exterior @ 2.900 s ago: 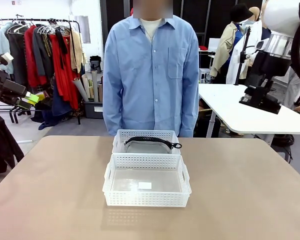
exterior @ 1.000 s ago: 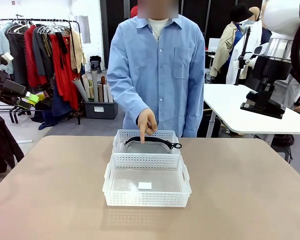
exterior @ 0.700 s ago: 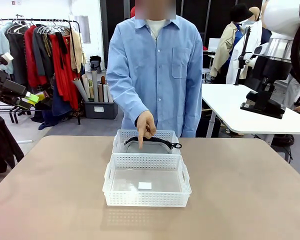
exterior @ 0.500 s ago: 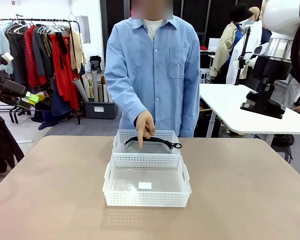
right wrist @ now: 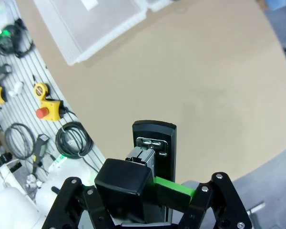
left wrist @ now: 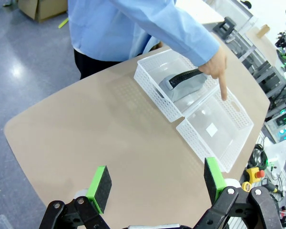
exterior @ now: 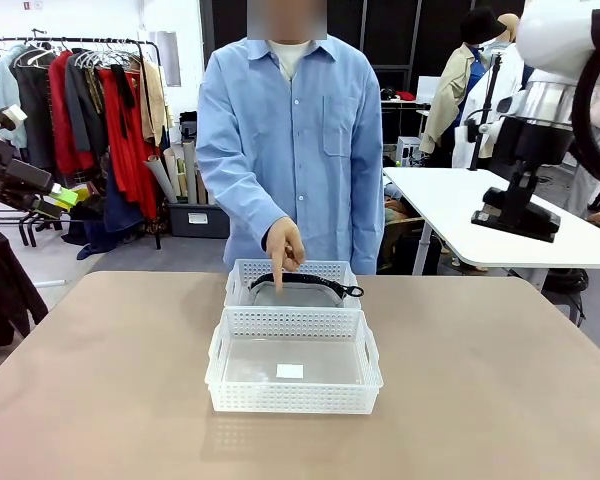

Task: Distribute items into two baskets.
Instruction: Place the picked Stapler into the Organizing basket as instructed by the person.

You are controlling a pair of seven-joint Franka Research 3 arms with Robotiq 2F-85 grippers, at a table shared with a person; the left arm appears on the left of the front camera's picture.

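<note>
Tan tabletop (exterior: pixel 100 380) lies bare around two touching white baskets (exterior: pixel 293 372) at centre

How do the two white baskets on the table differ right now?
The near basket holds just a small white label, while the far basket holds a black band. The near basket looks wider than the far basket. The person's hand points down over the far basket, not the near basket. Both are shallow, white, perforated and rectangular, sitting end to end with handles cut into their sides.
</note>
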